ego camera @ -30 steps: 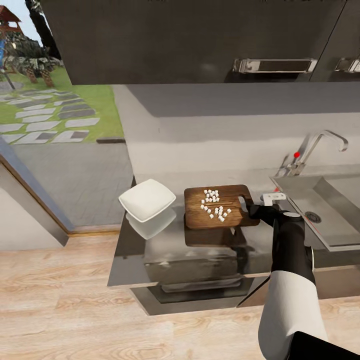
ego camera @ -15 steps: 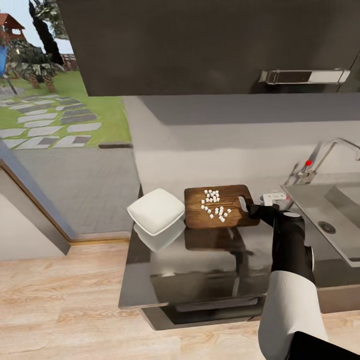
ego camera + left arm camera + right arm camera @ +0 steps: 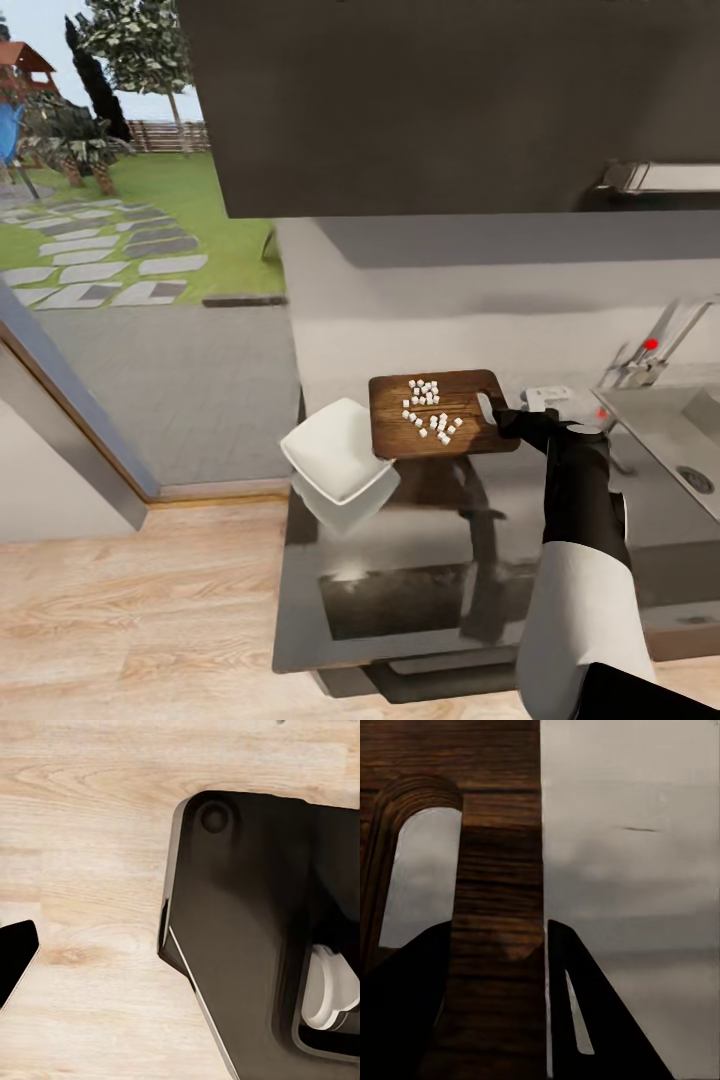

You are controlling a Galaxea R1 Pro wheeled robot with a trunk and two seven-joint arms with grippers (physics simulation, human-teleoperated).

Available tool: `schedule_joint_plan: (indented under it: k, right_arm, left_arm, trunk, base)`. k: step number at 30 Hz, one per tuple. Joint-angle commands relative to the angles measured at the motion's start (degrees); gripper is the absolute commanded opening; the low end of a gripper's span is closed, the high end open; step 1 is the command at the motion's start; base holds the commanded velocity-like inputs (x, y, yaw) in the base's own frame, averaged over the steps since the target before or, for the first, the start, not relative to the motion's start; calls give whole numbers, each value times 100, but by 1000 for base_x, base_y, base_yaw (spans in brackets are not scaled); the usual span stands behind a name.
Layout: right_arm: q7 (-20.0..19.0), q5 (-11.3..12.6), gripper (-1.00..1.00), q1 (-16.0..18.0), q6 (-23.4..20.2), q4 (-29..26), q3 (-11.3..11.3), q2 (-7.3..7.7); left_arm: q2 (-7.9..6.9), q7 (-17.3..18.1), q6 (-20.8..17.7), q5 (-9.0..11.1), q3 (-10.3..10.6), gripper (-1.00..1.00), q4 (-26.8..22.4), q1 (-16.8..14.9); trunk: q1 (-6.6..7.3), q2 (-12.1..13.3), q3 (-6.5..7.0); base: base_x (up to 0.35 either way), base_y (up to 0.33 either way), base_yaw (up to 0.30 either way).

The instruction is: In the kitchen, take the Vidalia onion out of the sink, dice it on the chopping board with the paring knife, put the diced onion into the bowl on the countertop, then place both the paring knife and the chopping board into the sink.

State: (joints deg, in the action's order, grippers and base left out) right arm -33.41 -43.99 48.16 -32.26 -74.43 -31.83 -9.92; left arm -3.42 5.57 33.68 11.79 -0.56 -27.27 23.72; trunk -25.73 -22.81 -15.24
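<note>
One pincer point(image 3: 497, 413), right, clamps chopping board point(image 3: 440, 412) handle end.

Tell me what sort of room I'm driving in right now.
A home kitchen, most likely: a glossy grey countertop with a steel sink and chrome tap, plus a chopping board of diced onion beside a white bowl.

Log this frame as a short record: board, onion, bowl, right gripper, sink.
chopping board: held above the countertop by its handle end, level
diced onion: white cubes scattered on the board
bowl: empty, beside the board's left edge
right gripper: fingers clamped on the board's handle strip
sink: at the right edge, tap behind
</note>
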Motion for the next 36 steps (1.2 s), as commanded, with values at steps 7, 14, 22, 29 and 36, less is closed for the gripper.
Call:
schedule_joint_plan:
  k: [7,14,22,29,36]
  right_arm:
    - [-58,-40,-100,9,-8,-10,-16,-8]
    - [-53,-40,-100,10,-8,-10,-16,-8]
    - [-55,-40,-100,9,-3,-10,-14,-8]
    - [-59,-50,-100,9,1,-2,-8,-8]
    - [-60,-57,-100,9,2,29,-8,-8]
  left_arm:
    - [1,58,-2,60,-6,100,-6,1]
    - [1,58,-2,60,-6,100,-6,1]
    - [-1,58,-2,60,-6,100,-6,1]
    - [-1,58,-2,60,-6,100,-6,1]
    - [-1,58,-9,66,-6,100,-6,1]
  trunk:
    - [-5,-11,54]
    - [-5,-11,117]
    - [-5,-11,189]
    - [-5,-11,243]
    - [-5,-11,249]
  base:
    - [164,209,0]
    - [53,82,0]
    - [1,2,0]
    - [0,0,0]
    - [0,0,0]
